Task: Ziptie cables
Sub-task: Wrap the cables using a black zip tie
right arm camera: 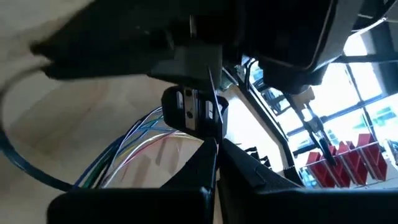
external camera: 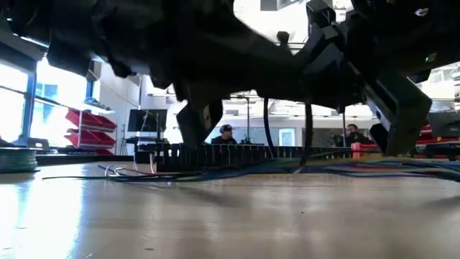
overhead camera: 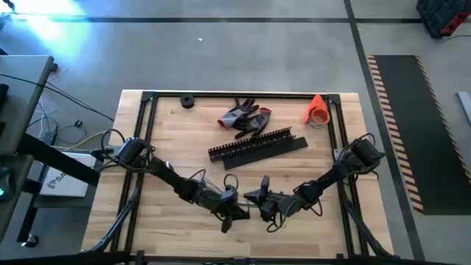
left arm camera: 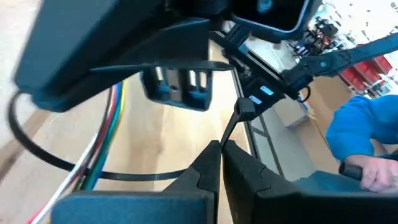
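The cables (left arm camera: 106, 140) are thin coloured and pale wires lying along the wood near the table's front middle, also seen in the right wrist view (right arm camera: 134, 149) and the low view (external camera: 215, 173). A thin black zip tie (left arm camera: 74, 171) curves in a loop around them. My left gripper (overhead camera: 234, 211) and my right gripper (overhead camera: 262, 204) face each other just above the cables. Each is shut on a thin strip of the tie. My left gripper pinches a thin black strip of the zip tie (left arm camera: 229, 127) between its two shut fingertips. The strip runs from the tips to the tie's small head (left arm camera: 245, 109), clear of the table. My right gripper pinches a thin strip of the tie (right arm camera: 213, 118) between its shut fingertips (right arm camera: 208, 155). The strip runs straight on from the tips toward my left gripper. Which end of the tie this is cannot be told.
Long black slotted strips (overhead camera: 257, 147) lie across the table's middle. Grey-and-red gloves (overhead camera: 246, 118) and an orange cone-shaped thing (overhead camera: 318, 109) lie behind them, and a black roll (overhead camera: 187, 101) is at the far left. A person's blue sleeve (left arm camera: 360, 137) shows beyond the table.
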You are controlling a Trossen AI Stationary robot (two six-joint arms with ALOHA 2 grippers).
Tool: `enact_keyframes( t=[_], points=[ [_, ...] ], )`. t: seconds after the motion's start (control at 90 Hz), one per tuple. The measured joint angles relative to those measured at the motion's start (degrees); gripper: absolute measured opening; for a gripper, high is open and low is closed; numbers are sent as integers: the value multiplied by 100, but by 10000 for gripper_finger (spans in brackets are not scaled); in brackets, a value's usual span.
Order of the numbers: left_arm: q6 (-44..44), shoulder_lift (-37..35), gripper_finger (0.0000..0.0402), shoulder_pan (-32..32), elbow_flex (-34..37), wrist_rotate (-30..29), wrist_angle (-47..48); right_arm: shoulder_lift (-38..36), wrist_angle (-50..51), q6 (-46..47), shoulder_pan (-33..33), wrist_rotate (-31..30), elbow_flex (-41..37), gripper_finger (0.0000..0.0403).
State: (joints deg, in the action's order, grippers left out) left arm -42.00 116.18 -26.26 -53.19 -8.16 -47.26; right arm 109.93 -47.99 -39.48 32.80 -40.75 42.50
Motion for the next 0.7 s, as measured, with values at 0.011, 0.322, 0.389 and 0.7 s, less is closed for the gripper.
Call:
enact_keyframes(
  t=[0.011,0.322,0.389,0.7],
  points=[
    [0,0,0,0,-1,0,-15,0,3,0,0,-1,0,0],
    [9,0,0,0,-9,-7,-225,2,418,205,-13,-13,138,0],
    [9,0,0,0,-9,-9,-221,2,404,210,-13,-13,138,0],
    [11,0,0,8,-9,-19,-190,2,400,248,27,-81,138,0]
  ],
)
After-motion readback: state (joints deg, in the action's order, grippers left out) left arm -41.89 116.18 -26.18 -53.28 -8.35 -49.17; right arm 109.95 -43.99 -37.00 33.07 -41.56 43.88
